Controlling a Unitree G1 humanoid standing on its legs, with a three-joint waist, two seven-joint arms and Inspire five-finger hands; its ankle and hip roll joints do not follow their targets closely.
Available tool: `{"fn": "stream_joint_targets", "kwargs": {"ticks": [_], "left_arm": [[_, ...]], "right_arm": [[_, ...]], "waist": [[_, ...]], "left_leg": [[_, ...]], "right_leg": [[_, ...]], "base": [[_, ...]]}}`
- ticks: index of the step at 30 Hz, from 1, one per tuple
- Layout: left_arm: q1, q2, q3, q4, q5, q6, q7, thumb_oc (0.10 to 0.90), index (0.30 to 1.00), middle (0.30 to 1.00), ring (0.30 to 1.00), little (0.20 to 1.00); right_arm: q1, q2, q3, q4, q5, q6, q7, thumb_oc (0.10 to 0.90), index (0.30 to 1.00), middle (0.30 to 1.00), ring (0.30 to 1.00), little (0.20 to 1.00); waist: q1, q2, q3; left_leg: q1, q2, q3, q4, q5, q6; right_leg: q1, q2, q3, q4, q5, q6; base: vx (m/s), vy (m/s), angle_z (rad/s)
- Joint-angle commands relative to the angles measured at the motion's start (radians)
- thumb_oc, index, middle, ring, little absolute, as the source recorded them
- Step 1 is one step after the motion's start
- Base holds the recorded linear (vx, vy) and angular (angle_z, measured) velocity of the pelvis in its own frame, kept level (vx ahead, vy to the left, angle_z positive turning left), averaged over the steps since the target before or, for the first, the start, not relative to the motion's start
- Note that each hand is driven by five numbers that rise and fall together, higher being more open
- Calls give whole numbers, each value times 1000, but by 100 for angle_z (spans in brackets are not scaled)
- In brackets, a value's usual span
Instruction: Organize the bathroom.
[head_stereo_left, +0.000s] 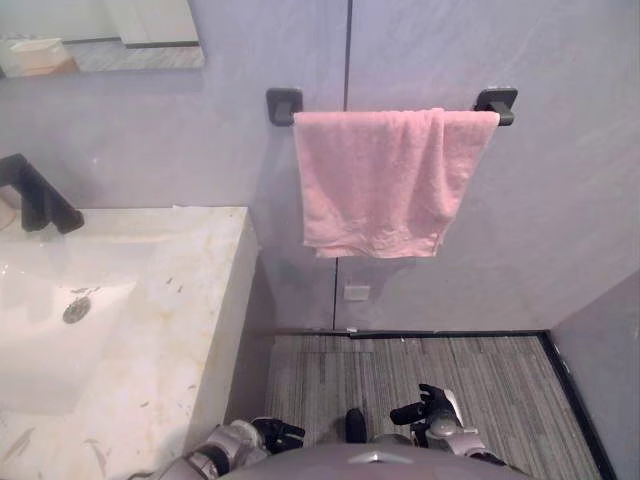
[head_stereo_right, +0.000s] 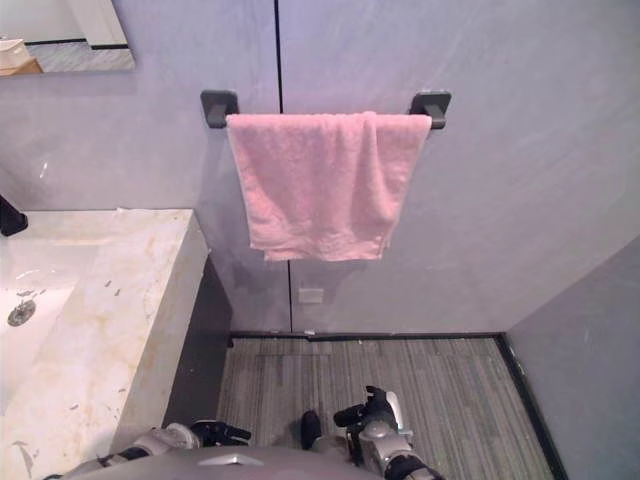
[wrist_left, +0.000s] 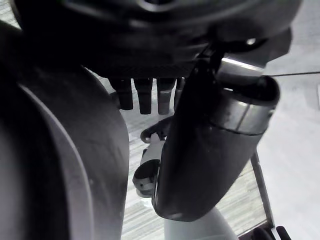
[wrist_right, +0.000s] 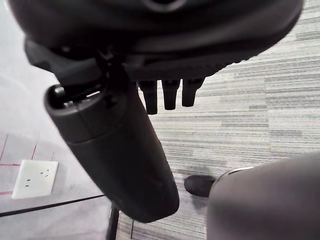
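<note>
One pink terry towel (head_stereo_left: 385, 180) hangs folded over a dark wall-mounted towel bar (head_stereo_left: 497, 101) on the grey panelled far wall, its lower edge uneven and well above the striped grey floor (head_stereo_left: 480, 380). To the left in the left eye view stands a pale marble vanity counter (head_stereo_left: 190, 310) with a white basin (head_stereo_left: 50, 310) sunk into it, a round metal drain (head_stereo_left: 77, 309) in the bowl, and a black faucet (head_stereo_left: 35, 195) at the far left; a mirror (head_stereo_left: 100, 35) sits on the wall above. Low at the near edge, the left hand (head_stereo_left: 280, 433) and the right hand (head_stereo_left: 430, 408) hang close to the body, both empty and well apart from the towel. From the right eye view, a small white wall socket (head_stereo_right: 311, 295) shows just under the towel, near the floor line. Looking along the left wrist view, the left hand's dark fingers (wrist_left: 142, 95) point out straight and relaxed, holding nothing. Over in the right wrist view, the right hand's fingers (wrist_right: 170, 95) are likewise straight and loose above the striped floor, the thumb beside them, nothing in the grasp.
</note>
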Motion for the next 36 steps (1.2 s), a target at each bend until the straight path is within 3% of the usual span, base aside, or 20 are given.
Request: {"fn": "stream_joint_targets", "kwargs": {"ticks": [1,9,13,18,24,30,36], "left_arm": [[-16,38,39,46,51,-4,-56,800,900,900,900,900],[15,54,32,0,12,-123,-138,800,900,900,900,900],[23,51,-7,0,119,-98,-214,800,900,900,900,900],[11,52,-28,4,119,-42,-335,800,900,900,900,900],[11,64,-23,-2,114,-51,-308,800,900,900,900,900],[21,68,4,-34,-27,-161,-285,800,900,900,900,900],[13,44,-32,-56,41,-205,-231,800,900,900,900,900]], "right_arm": [[-84,20,-6,44,-32,-38,9,800,900,900,900,900],[-82,31,-55,94,-57,-84,8,800,900,900,900,900],[-90,30,-65,146,-73,-80,27,800,900,900,900,900],[-88,23,-68,168,-91,-83,63,800,900,900,900,900],[-83,20,-74,162,-96,-133,106,800,900,900,900,900],[-78,21,-66,132,-89,-156,133,800,900,900,900,900],[-89,35,-58,149,-58,-171,131,800,900,900,900,900]], "waist": [[22,-23,54],[32,-10,69],[35,-7,70],[25,-3,66],[23,4,61],[23,-1,58],[29,-16,52]], "left_leg": [[14,-51,32,28,-85,44],[2,-59,45,5,-57,59],[9,-53,61,12,-61,59],[25,-63,66,23,-76,66],[38,-66,59,18,-65,64],[53,-66,61,20,-70,66],[68,-61,70,17,-87,70]], "right_leg": [[-106,-87,0,27,59,152],[-118,-107,9,28,63,161],[-117,-108,-11,19,57,161],[-109,-120,-8,22,61,161],[-110,-121,-9,17,61,160],[-103,-115,-13,21,64,158],[-85,-109,-19,52,64,153]], "base": [[-93,78,-6],[-99,79,-8],[-13,26,0],[-10,48,-5],[12,17,-5],[33,-27,-1],[69,-82,2]]}}
